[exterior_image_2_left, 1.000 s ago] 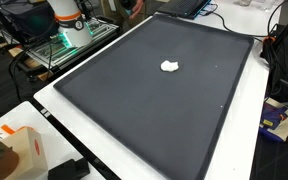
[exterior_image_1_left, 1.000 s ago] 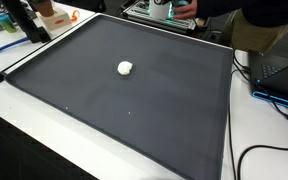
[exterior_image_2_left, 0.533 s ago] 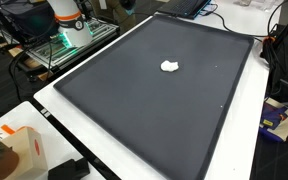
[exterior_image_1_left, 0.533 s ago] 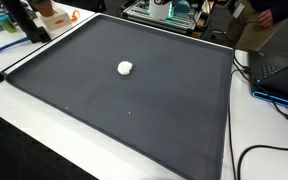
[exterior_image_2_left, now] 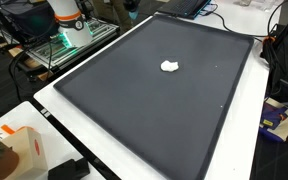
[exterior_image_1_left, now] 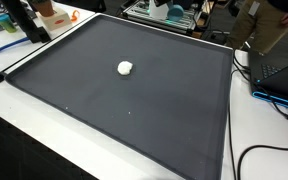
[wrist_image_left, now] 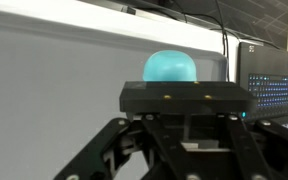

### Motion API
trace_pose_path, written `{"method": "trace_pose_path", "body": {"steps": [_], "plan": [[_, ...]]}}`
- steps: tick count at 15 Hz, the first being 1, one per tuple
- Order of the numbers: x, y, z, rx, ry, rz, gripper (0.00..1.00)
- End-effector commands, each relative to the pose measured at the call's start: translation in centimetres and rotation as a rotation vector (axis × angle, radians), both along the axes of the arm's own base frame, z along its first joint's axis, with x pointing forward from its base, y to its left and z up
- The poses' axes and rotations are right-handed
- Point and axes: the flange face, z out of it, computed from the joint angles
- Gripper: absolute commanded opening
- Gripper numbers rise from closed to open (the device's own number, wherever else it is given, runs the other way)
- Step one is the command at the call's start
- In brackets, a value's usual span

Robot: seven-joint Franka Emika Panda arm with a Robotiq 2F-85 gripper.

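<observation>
A small white lump (exterior_image_1_left: 125, 68) (exterior_image_2_left: 169, 67) lies alone on a large black mat (exterior_image_1_left: 134, 115) (exterior_image_2_left: 154, 115) in both exterior views. The robot's white base (exterior_image_2_left: 69, 20) stands beyond the mat's edge, and the arm rises out of these views. In the wrist view my gripper (wrist_image_left: 184, 165) fills the lower half as a dark body with crossed linkages, half open. Its fingertips fall below the frame, and I hold a teal domed thing between the jaws. Behind it is a pale wall. The gripper is far from the lump.
A laptop (exterior_image_1_left: 279, 70) and cables (exterior_image_1_left: 254, 150) sit beside the mat. A black stand (exterior_image_1_left: 24, 20) is at one corner, and an orange-and-white box (exterior_image_2_left: 19, 150) at another. A person (exterior_image_1_left: 269, 20) stands behind the table. A dark unit with blue lights (wrist_image_left: 269, 85) is near the gripper.
The person behind the table has drawn an arm back and moved off to the right. The lump and the mat have not moved; the gripper has moved a little and turned.
</observation>
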Motion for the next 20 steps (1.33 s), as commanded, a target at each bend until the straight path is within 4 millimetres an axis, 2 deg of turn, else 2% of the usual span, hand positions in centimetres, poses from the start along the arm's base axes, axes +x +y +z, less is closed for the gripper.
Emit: {"method": "trace_pose_path", "body": {"steps": [1, 4, 7, 8, 10, 13, 14, 15, 20], "plan": [[3.1, 1.6, 4.0, -0.133, -0.129, 0.086, 0.22], [5.8, 2.9, 7.5, -0.245, -0.243, 0.171, 0.22], [8.2, 3.5, 9.6, -0.367, -0.355, 0.262, 0.22], [6.5, 3.1, 9.2, -0.303, -0.313, 0.221, 0.47], [7.7, 3.4, 9.8, -0.341, -0.344, 0.248, 0.47], [8.2, 3.4, 9.5, -0.347, -0.342, 0.253, 0.47], [8.2, 3.4, 9.5, -0.347, -0.342, 0.253, 0.22], [8.5, 3.2, 9.3, -0.32, -0.372, 0.307, 0.22], [11.1, -1.7, 9.7, -0.214, -0.445, 0.595, 0.22]]}}
